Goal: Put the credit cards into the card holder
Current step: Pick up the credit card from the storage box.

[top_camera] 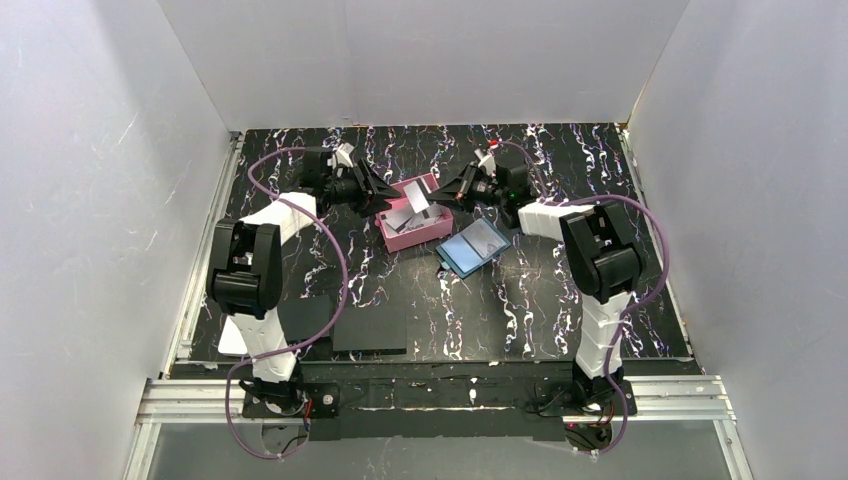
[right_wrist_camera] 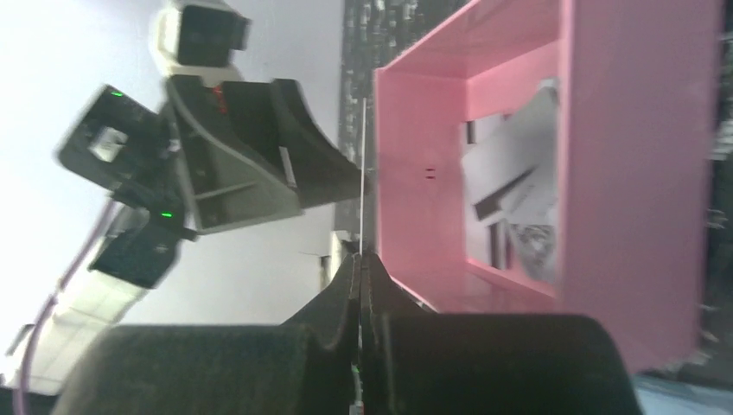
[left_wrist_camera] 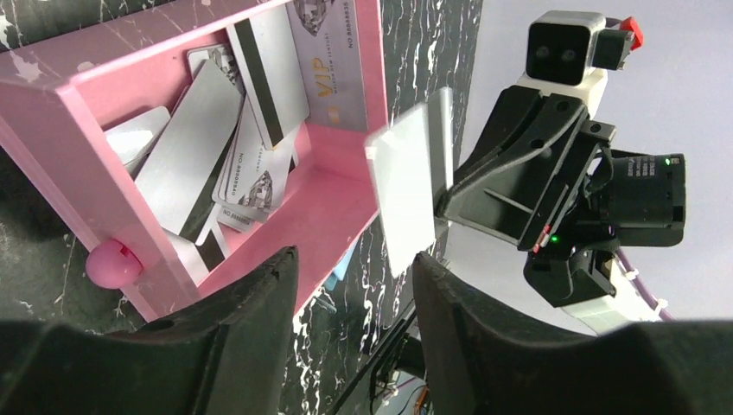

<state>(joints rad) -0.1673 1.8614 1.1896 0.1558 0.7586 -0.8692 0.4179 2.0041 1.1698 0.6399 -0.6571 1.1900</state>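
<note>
Card (left_wrist_camera: pixel 404 194) thin, stiff, light, likely slippery; best pinched at an edge, as clamped now by right gripper (right_wrist_camera: pixel 360 259) beside pink box. Left gripper (left_wrist_camera: pixel 350 281) spread, empty.

counter (top_camera: pixel 500 320) black, white-veined | pink box of cards mid-far | blue case (top_camera: pixel 474 246) just beside it | black pads (top_camera: pixel 370 322) near front
</note>
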